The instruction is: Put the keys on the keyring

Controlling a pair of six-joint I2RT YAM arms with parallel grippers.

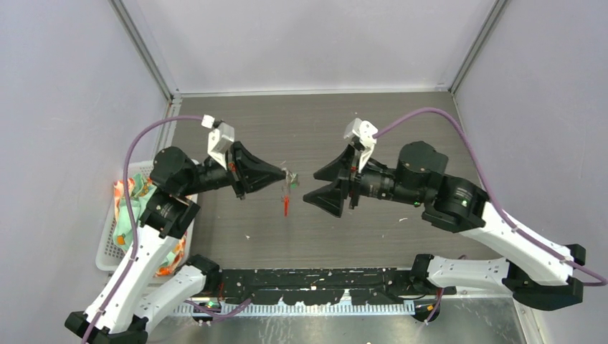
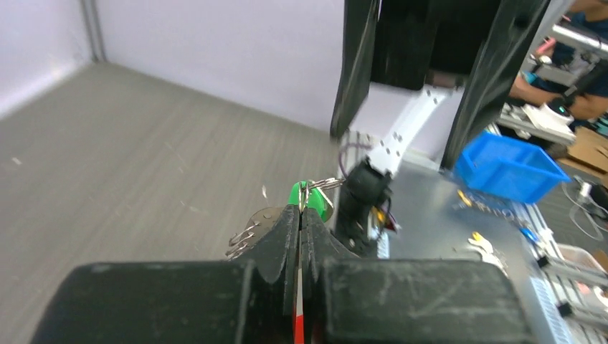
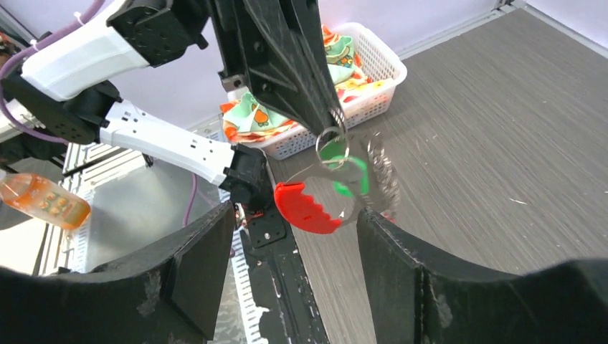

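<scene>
The keyring (image 3: 317,148) is held above the dark wood-grain table (image 1: 401,136), near its middle, pinched at the tip of the left gripper (image 1: 285,174), whose fingers are pressed together on the thin metal loop. In the right wrist view the loop is seen hanging straight down from those fingertips, its flat face turned toward the right arm's camera. The red strip (image 3: 305,209) hangs lower; its long axis is angled down and away from the loop, and in the top view it points toward the near edge of the table. The green-headed key (image 3: 353,177) is seen just under the loop and touching it, with its long axis roughly vertical. Whether it is threaded on cannot be told. A blurred length of metal chain is visible beside it.

The right gripper is held just beside the keyring and apart from it, its fingers spread wide with nothing between them, and is aimed at the left gripper's tip.

A white basket (image 3: 373,68) with patterned cloth (image 3: 251,118) in it stands at the left edge of the table.
</scene>
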